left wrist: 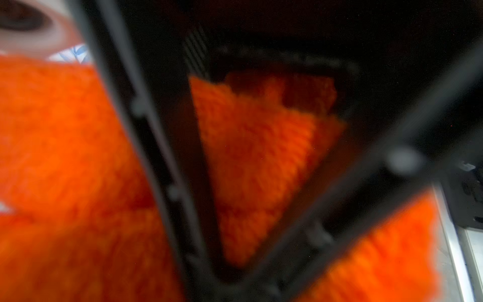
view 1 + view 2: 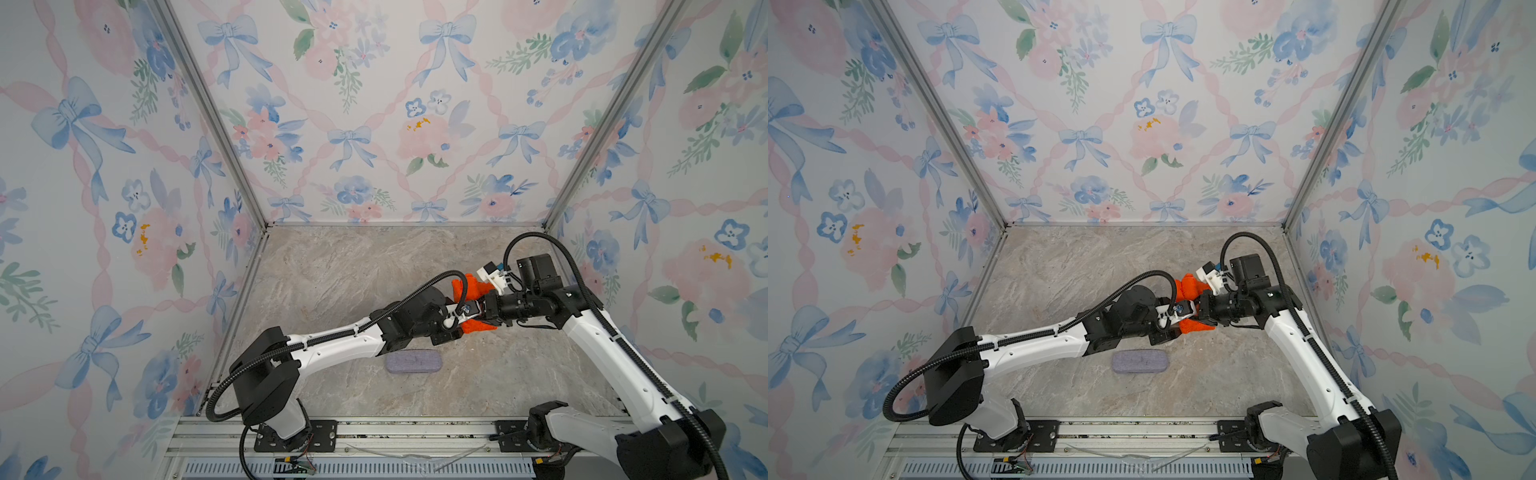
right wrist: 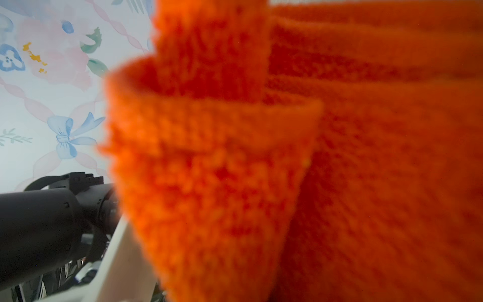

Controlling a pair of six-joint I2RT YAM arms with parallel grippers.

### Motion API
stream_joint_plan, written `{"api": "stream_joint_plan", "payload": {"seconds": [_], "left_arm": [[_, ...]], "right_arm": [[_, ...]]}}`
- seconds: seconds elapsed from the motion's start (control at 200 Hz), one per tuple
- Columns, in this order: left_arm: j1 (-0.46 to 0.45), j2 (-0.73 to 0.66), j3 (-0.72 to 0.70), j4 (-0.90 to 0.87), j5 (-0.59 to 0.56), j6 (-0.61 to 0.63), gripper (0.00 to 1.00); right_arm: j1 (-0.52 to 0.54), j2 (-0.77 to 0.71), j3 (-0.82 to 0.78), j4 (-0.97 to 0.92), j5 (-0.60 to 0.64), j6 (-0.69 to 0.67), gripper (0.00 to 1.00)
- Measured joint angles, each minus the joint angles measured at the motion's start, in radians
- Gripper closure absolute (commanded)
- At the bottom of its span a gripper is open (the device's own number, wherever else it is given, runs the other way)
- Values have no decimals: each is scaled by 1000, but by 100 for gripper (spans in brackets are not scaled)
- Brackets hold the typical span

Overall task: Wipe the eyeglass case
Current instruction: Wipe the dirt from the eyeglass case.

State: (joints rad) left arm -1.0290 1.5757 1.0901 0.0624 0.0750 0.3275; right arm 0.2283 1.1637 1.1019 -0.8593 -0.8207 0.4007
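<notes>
- Left arm [image 2: 332, 345]: stretched from its base at the near rail across the marbled beige surface [image 2: 332, 270] toward the right half.
- Grey, felt-covered, oblong eyeglass case [image 2: 413, 362]: closed and flat on the surface, near the front middle, just nearer the front than the left arm's wrist, apart from both tools; shown in both top views [image 2: 1140, 361]. No cloth on it, so wiping judged not yet begun.
- Handling of the eyeglass case, as a judgement: light, stiff-shelled under a soft, grippy felt skin; liable to slide or swivel under a sideways stroke unless steadied; best pinched across its narrow width near one rounded end, long top left free for wiping.
- Left tool [image 2: 464, 311]: fingers well apart, pinching a fold of fluffy orange cloth [image 2: 459, 289]; pile seen between its fingers [image 1: 162, 162] in the left wrist view.
- Orange cloth: bunched between the two tools, behind and right of the case; soft, limp, prone to drooping; contact of its lower fold with the surface not discernible.
- Right tool [image 2: 484, 311]: tip to tip with the left tool, pressed together, apparently on the same cloth; right wrist view filled by orange pile.
</notes>
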Motion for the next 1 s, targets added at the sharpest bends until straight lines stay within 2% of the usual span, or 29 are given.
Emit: {"api": "stream_joint_plan", "payload": {"seconds": [0.14, 0.31, 0.395, 0.49, 0.62, 0.7, 0.78, 0.93, 1.0], "left_arm": [[2, -4, 0, 8, 0, -3, 70], [2, -6, -1, 2, 0, -16, 70], [5, -13, -8, -8, 0, -23, 70], [5, -13, -8, -4, 2, -22, 70], [5, -13, -8, -4, 3, -22, 70], [5, -17, -10, -5, 3, -23, 70], [5, -21, -11, -7, 3, -23, 70], [6, -23, -12, -7, 3, -23, 70], [8, -27, -18, -19, 0, -23, 70]], "right_arm": [[-34, 2, 27, -17, -5, -17, 100], [80, 2, -27, 98, 6, 56, 100], [93, 2, -37, 116, 18, 67, 100], [50, 2, -18, 69, 13, 32, 100], [-85, 1, 40, -30, 9, -45, 100], [-109, -3, 52, -50, 16, -61, 100], [-66, -6, 45, -32, 35, -44, 100], [102, -10, -23, 92, 50, 52, 100], [111, -12, -44, 125, 47, 79, 100]]}}
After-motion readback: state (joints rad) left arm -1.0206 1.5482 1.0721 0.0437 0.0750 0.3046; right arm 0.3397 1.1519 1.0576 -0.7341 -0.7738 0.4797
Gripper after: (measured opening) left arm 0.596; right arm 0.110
